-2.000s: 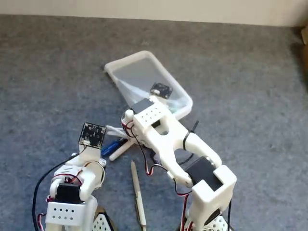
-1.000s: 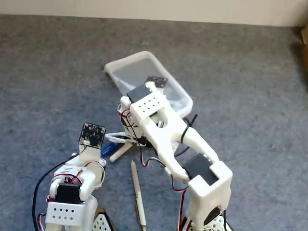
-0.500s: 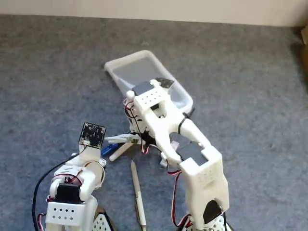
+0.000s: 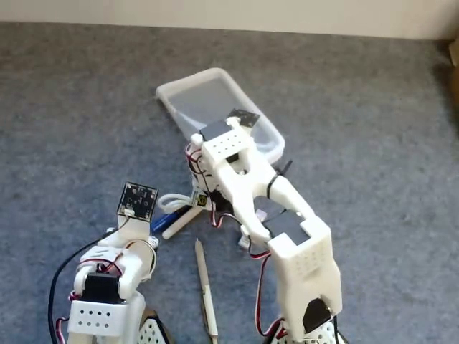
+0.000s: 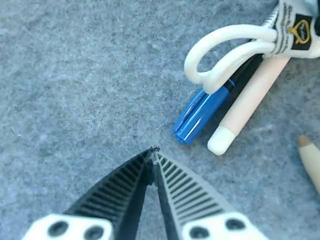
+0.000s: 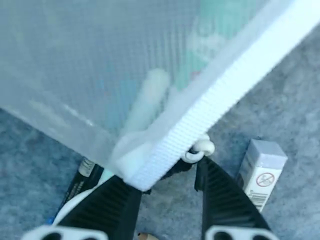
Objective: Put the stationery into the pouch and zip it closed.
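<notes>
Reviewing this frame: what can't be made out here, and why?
1. Contents of the translucent white mesh pouch: right wrist view, blurred behind the mesh.
2. The pouch's zip end: high view, covered by the white right arm.
3. Beige pen: left wrist view, cut off by the edge.

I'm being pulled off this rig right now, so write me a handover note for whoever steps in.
Left claw: shut, empty, above the carpet near the blue pen.
Right claw: open, jaws either side of the zipper edge of the pouch.
Things: blue pen and cream pen lie side by side on the carpet; a beige pen lies apart from them; a small white box sits near the right claw.
Done: none of these is in the pouch.
Left: load them, then zip the pouch closed.
</notes>
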Motion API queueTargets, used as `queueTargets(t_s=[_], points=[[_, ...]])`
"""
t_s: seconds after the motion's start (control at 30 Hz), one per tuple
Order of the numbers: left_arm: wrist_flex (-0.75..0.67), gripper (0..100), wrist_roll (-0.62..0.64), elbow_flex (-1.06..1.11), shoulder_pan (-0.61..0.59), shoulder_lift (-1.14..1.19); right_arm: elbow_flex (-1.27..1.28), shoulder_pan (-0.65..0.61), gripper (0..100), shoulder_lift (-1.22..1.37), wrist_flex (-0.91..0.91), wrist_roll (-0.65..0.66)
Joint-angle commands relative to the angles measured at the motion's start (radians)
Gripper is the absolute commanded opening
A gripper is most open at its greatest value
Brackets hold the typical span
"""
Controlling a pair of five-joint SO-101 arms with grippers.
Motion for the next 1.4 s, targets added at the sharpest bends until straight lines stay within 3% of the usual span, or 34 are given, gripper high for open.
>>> queueTargets(t_s=[0.0,0.07,0.17,0.63,1.17,1.37], points=[[0.008,0,0.009,0.022,-0.013,-0.012,-0.028,0.015,14.5,0.067,0.056,-0.005],[0.008,0,0.009,0.022,-0.013,-0.012,-0.031,0.016,12.2,0.079,0.107,-0.002],[0.008,0,0.009,0.022,-0.013,-0.012,-0.031,0.019,0.5,0.073,0.110,0.038],[0.008,0,0.009,0.022,-0.013,-0.012,-0.093,0.024,0.3,-0.050,0.278,0.330],[0.008,0,0.009,0.022,-0.013,-0.012,0.067,0.054,0.3,-0.360,0.309,0.338],[0.008,0,0.009,0.022,-0.013,-0.012,0.182,0.056,1.1,-0.450,0.173,0.327]])
